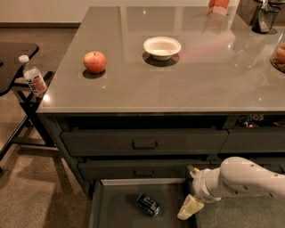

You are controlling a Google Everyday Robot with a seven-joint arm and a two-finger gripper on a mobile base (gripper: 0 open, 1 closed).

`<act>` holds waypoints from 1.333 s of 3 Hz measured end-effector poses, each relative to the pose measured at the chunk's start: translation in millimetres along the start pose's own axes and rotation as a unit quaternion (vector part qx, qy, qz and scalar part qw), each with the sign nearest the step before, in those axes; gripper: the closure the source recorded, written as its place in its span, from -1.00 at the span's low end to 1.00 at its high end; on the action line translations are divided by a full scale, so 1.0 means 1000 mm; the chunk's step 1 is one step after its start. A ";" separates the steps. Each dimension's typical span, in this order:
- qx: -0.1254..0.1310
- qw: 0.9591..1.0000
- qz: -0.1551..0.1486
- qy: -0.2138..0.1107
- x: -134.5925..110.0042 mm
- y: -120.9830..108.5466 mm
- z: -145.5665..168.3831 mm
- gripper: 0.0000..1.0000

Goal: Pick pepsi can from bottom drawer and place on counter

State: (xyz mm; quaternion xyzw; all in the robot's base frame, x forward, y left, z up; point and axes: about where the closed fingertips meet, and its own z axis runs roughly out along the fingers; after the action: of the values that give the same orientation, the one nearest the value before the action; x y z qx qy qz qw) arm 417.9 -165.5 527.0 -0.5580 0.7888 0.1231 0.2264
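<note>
The pepsi can (148,204) lies on its side in the open bottom drawer (116,211), near the middle of its flat dark tray. My gripper (190,191) hangs over the drawer's right edge, about a can's length to the right of the can and not touching it. Its two pale fingers (190,207) stand apart, one high and one low, with nothing between them. The white arm (242,178) comes in from the right. The counter (187,75) is the large glossy grey slab above the drawers.
On the counter sit a red apple (94,62), a white bowl (162,47), an orange carton (218,6) and dark utensils at the back right. Two closed drawers (144,142) are above the open one. A black side table (13,67) with a clear bottle (33,76) stands left.
</note>
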 end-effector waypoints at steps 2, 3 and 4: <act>0.008 0.999 -0.011 -0.052 -0.009 -0.004 0.055 -1.00; 0.003 0.997 -0.018 -0.071 0.001 0.000 0.080 -1.00; -0.006 0.995 -0.029 -0.093 0.018 0.003 0.109 -1.00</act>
State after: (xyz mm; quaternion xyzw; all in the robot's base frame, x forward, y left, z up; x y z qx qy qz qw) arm 434.1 -130.3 423.6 -0.5681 0.7469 0.1732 0.2989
